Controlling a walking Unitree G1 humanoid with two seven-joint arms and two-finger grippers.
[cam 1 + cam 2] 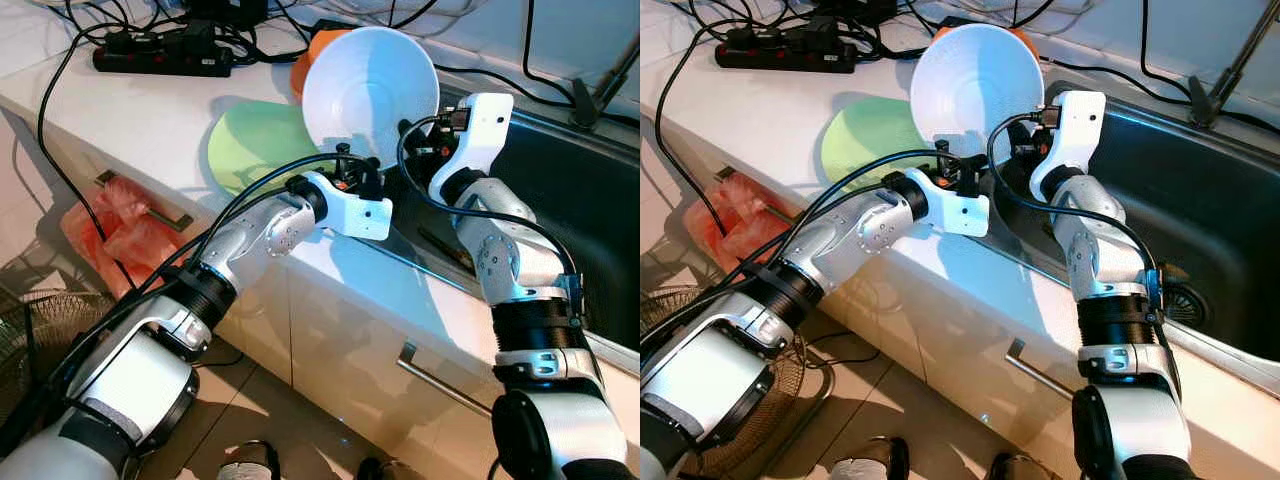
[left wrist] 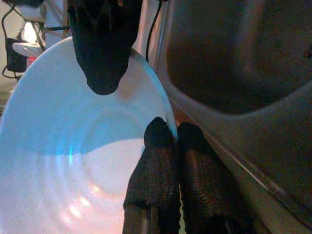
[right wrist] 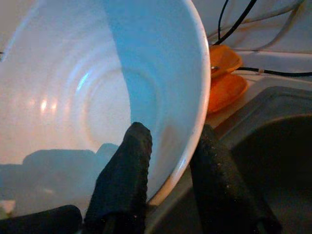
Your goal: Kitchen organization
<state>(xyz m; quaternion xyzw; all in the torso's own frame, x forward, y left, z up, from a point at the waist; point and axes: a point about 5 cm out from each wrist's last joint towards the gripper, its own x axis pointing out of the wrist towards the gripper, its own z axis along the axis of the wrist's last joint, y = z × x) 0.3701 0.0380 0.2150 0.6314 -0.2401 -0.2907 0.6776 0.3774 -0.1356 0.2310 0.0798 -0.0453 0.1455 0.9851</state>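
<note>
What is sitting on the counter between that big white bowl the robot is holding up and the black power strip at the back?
In the left eye view, an orange dish sits on the white counter between the white bowl and the power strip, with black cables trailing across it.

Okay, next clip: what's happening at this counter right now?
The robot holds a white bowl tipped on edge at the counter's edge beside the dark sink. Only the left end effector pinches its rim, with the right one open around it: the left end effector and the right end effector each have one finger inside and one outside. A green plate lies on the counter behind, with orange dishes past it.
</note>
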